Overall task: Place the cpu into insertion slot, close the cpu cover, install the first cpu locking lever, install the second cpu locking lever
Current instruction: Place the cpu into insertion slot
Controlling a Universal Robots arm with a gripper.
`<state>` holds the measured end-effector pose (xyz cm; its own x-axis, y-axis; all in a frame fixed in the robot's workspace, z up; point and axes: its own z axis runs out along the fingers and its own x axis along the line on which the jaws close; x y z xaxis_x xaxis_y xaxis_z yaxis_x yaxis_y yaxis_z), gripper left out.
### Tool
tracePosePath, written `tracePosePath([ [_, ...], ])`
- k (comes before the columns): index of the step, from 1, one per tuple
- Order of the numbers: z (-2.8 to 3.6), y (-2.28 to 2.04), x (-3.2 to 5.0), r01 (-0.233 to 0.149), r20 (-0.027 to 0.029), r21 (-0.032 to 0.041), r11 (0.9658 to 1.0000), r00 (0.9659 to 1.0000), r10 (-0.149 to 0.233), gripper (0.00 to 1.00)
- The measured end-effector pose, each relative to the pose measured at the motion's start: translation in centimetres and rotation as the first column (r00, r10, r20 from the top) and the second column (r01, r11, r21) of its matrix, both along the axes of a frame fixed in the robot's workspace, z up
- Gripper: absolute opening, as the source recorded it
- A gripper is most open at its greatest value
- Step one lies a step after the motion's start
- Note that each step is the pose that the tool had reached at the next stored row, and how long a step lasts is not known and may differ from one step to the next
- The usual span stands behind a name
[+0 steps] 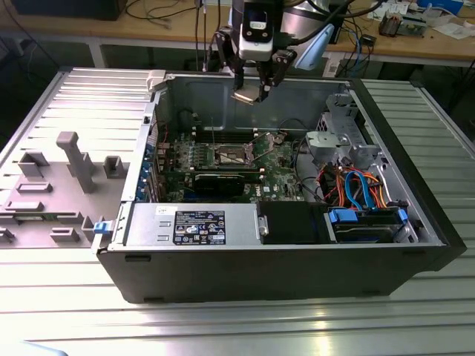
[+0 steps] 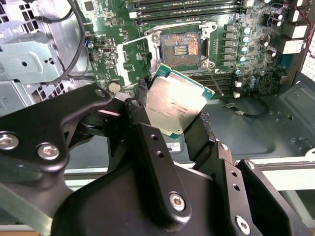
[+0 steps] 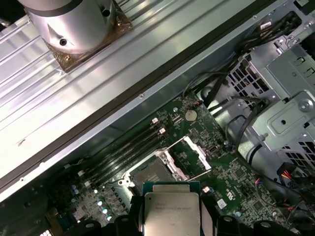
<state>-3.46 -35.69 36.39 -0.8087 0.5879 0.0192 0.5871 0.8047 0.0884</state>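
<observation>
Above the open computer case, my gripper [image 1: 252, 90] is shut on the cpu [image 1: 245, 97], a flat square chip with a dull silver top. Both wrist views show the cpu [image 2: 178, 104] [image 3: 171, 210] pinched by its edges between the black fingers [image 2: 141, 115]. Below it on the green motherboard lies the insertion slot [image 1: 233, 156] [image 2: 181, 46] [image 3: 147, 173], uncovered, with its contact field showing. The cpu cover [image 2: 134, 61] [image 3: 191, 156] [image 1: 270, 140] stands swung up beside the slot. A thin locking lever [image 2: 214, 81] sticks out loose next to the slot.
Long memory slots [image 2: 184, 7] run beside the socket. A black graphics card [image 1: 223, 182], the power supply [image 1: 194, 224], a metal drive cage [image 1: 335, 141] and coloured cables [image 1: 358, 187] fill the case. A grey fixture tray [image 1: 67, 178] lies at the exterior view's left.
</observation>
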Motion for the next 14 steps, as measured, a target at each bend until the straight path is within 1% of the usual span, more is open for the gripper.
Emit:
tracePosePath([
  [5, -0.02, 0.0, 0.0, 0.044, 0.0, 0.0, 0.9991, 0.9991, -0.044, 0.55],
  [14, -0.07, 0.0, -0.01, 0.091, 0.0, -0.001, 0.9959, 0.9959, -0.091, 0.55],
])
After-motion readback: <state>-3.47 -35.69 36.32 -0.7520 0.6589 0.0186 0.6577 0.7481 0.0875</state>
